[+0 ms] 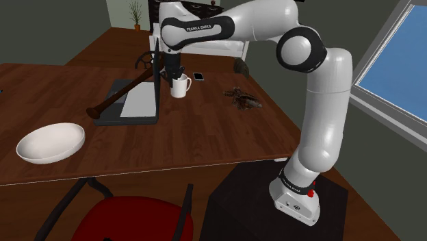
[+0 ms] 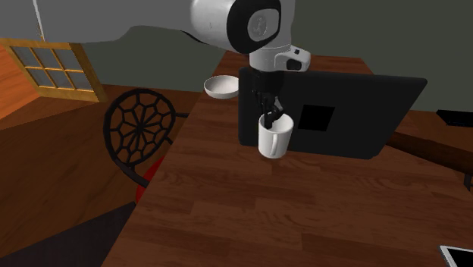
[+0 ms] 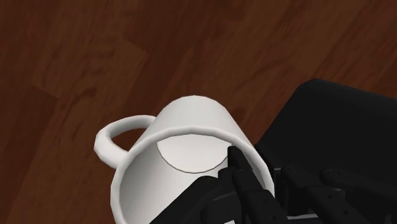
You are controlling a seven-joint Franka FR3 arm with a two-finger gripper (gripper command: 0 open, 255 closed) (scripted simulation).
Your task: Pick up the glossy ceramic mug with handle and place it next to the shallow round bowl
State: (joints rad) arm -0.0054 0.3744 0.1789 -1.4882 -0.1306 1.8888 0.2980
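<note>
A glossy white mug (image 1: 181,87) with a handle is at the far part of the wooden table (image 1: 205,130), just beside an open laptop (image 1: 137,103). My black gripper (image 1: 176,74) comes down from above and is shut on the mug's rim. In the second exterior view the mug (image 2: 274,138) hangs slightly tilted under the gripper (image 2: 269,115), in front of the laptop's back (image 2: 333,114). The wrist view shows the mug (image 3: 184,127) with a finger (image 3: 245,181) on its wall, handle pointing away. The shallow white bowl (image 1: 51,142) lies near the table's front left edge.
A long brown-handled tool (image 1: 113,97) lies across the laptop. A phone (image 1: 198,76) and a dark tangled object (image 1: 241,98) lie right of the mug. A red chair (image 1: 130,219) stands at the table's near edge. The bowl (image 2: 221,86) shows behind the laptop.
</note>
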